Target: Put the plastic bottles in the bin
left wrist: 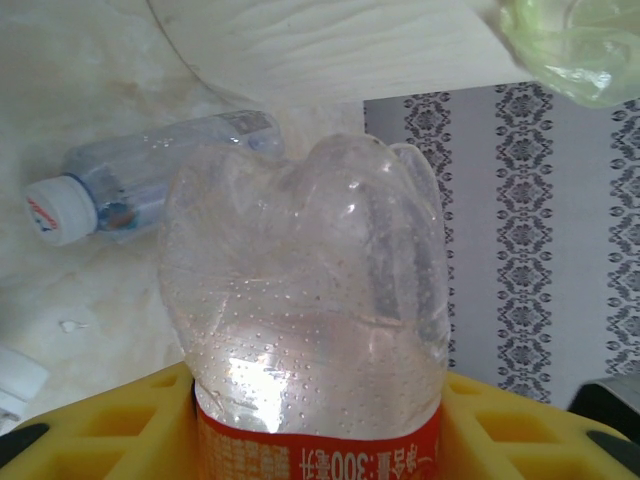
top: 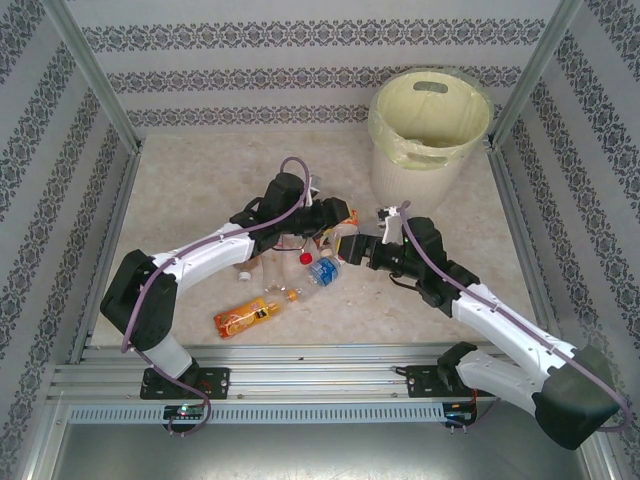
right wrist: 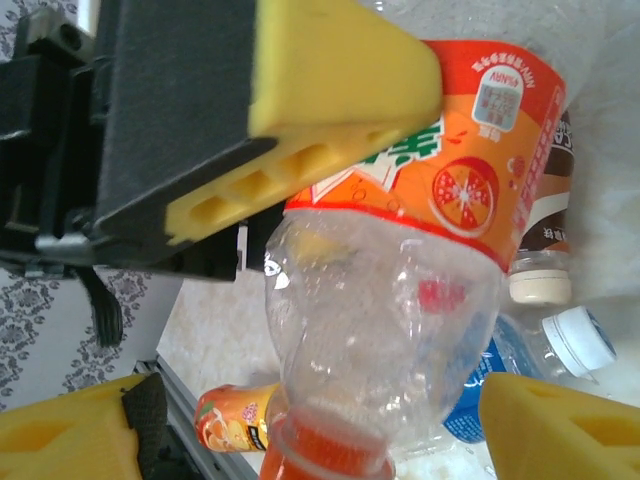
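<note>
**A:** Which step is in hand?

**B:** It looks like a handover above the table. The left gripper is clamped on the orange-labelled bottle. Its yellow pads press on the label, and the bottle's dimpled base faces the left wrist camera. The right gripper has its fingers spread either side of the bottle's neck, touching neither side.

**A:** And the bin?

**B:** The bin stands at the far right corner of the table, lined with a pale bag and not far from both grippers (it is on the right arm's side).

**A:** So what comes next?

**B:** My guess is that the right fingers need to close on the neck or shoulder. Then the left must let go, and the bottle goes up over the rim. Other bottles lie on the table:
- an orange bottle near the arms' bases
- a blue-labelled bottle
- a clear bottle with a white cap

**A:** Any writing?

**B:** The held bottle's label shows an orange slice and green Chinese characters half hidden by a pad. It also shows "300", followed by characters I can't make out. A white sticker carries print too small to read. There is no brand I can name.
</note>
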Robot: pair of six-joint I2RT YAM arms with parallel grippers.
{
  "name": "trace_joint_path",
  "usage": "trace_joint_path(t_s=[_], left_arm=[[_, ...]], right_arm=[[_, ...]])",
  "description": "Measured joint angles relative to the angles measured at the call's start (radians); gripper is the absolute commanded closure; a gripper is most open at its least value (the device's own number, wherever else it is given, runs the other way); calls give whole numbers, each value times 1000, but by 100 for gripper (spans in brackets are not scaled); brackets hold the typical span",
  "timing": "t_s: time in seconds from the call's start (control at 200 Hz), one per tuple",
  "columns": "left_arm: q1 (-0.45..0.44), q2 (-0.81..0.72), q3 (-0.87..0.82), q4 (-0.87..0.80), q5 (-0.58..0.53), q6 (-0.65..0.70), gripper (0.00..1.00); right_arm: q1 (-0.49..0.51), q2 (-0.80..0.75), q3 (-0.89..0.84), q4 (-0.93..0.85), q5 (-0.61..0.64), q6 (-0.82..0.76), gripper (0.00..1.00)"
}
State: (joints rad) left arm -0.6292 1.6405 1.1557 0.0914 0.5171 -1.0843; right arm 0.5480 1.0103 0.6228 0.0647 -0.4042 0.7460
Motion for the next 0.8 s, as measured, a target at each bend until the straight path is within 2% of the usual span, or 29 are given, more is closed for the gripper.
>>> trace_joint_path(t_s=[0.16, 0.445, 0.555, 0.62, 0.669, 0.704, 0.764, 0.799], left_arm=[[-13, 0, -11, 34, 11, -25, 49], [-12, -24, -33, 53, 2, -32, 49], [-11, -31, -37, 60, -3, -35, 46], [-10, -32, -40, 65, -3, -40, 39], [-11, -32, -40, 67, -2, -39, 28], [-11, -32, -40, 70, 3, -39, 16], [-14, -33, -39, 76, 13, -43, 2], [-17, -36, -38, 78, 15, -42, 0]], right_arm=[[0, 34, 18, 7, 18, 7, 26], [0, 54, 35, -3, 42, 11, 44], [0, 52, 39, -3, 44, 9, 51], [0, 48, 39, -10, 46, 8, 53], [0, 41, 41, -19, 48, 6, 54], [0, 35, 43, -28, 51, 3, 54], [0, 23, 50, -40, 58, -8, 54], [-1, 14, 51, -47, 63, -14, 55]])
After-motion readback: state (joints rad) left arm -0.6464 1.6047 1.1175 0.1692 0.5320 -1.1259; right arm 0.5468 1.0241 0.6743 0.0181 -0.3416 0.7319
